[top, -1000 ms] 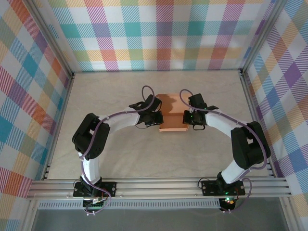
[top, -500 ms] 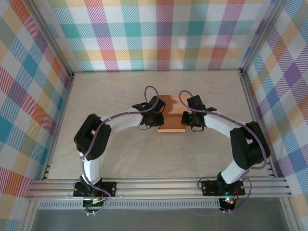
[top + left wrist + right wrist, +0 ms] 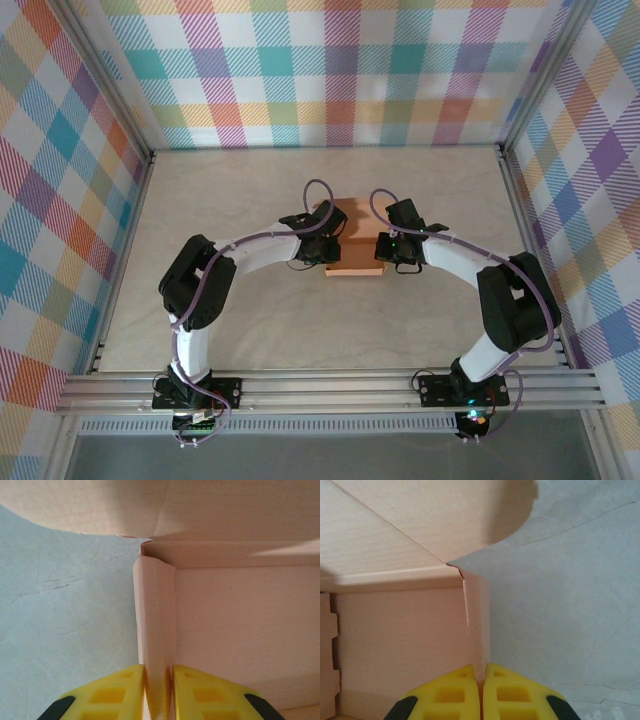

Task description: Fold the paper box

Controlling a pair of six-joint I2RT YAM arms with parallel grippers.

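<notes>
The paper box (image 3: pixel 356 243) is a salmon-orange shallow box with upright side walls and a lid flap at the far side, resting mid-table. My left gripper (image 3: pixel 334 247) sits at its left wall; in the left wrist view the yellow fingers (image 3: pixel 120 690) pinch the doubled-over left wall (image 3: pixel 156 630) between them. My right gripper (image 3: pixel 382 249) is at the right wall; its fingers (image 3: pixel 507 690) are shut on the thin right wall (image 3: pixel 479 630). The box floor (image 3: pixel 400 640) and a rounded lid flap (image 3: pixel 435 515) show beyond the fingers.
The beige table surface (image 3: pixel 250 310) spreads around the box. Checked cloth walls (image 3: pixel 340 70) and aluminium frame posts (image 3: pixel 120 250) close in the back and sides. A metal rail (image 3: pixel 330 388) carries the two arm bases at the near edge.
Both grippers have drawn slightly closer together, and the box with them has shifted a little to the left. Both grips on the side walls stay in place.
</notes>
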